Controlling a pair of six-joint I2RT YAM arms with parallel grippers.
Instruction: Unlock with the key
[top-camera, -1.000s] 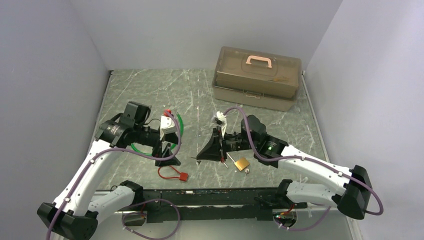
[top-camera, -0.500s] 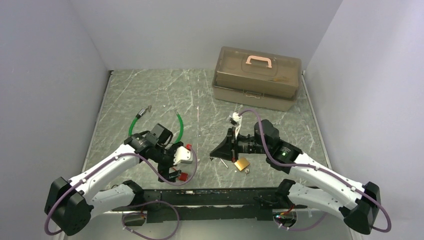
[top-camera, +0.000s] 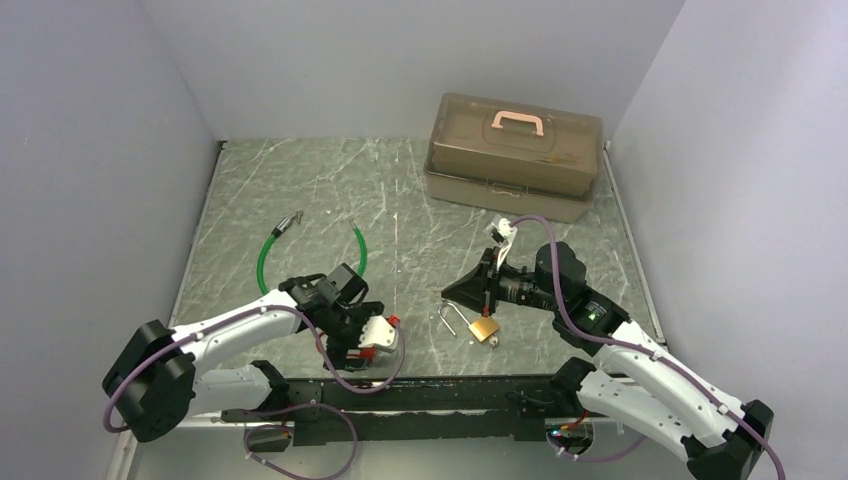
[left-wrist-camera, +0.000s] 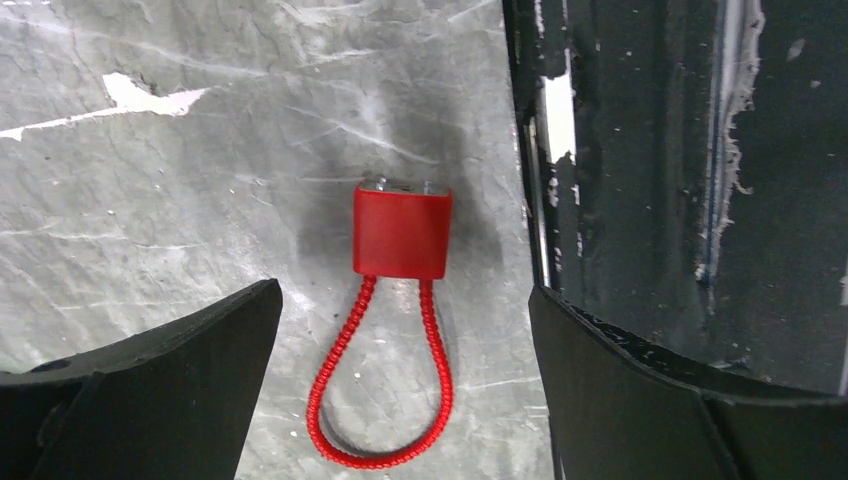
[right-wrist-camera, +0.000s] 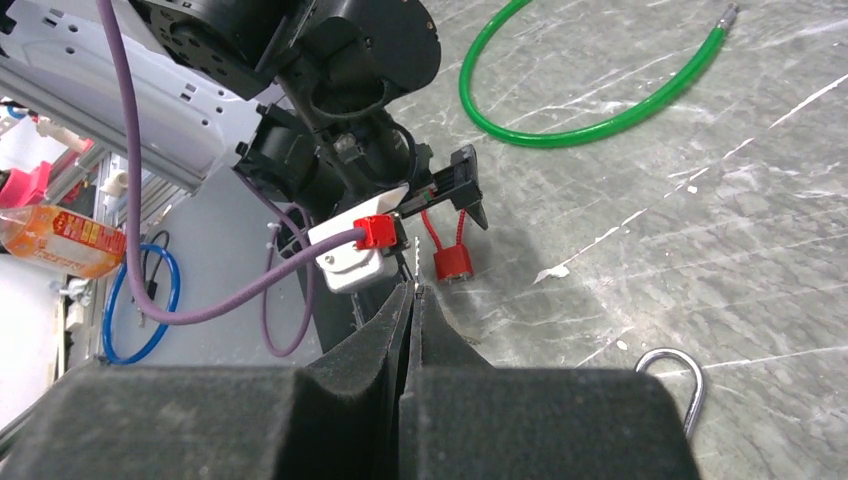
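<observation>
The left fingers (left-wrist-camera: 180, 370) are spread over a red lock (left-wrist-camera: 402, 232) on the surface (top-camera: 420, 190). The right fingers (right-wrist-camera: 350, 360) pinch the key (right-wrist-camera: 412, 268), near the padlock (top-camera: 484, 328) lying there.

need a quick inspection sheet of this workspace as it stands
surface: marble table, scratched
job's things: padlock lying flat, shackle pointing left; key, thin tip showing between the right fingers
clutter: red cable lock near the front edge; green cable lock; closed toolbox at the back
grippers: left gripper open over the red cable lock; right gripper shut on the key, apart from the padlock
cables: purple cable along each arm
surroundings: grey walls
</observation>
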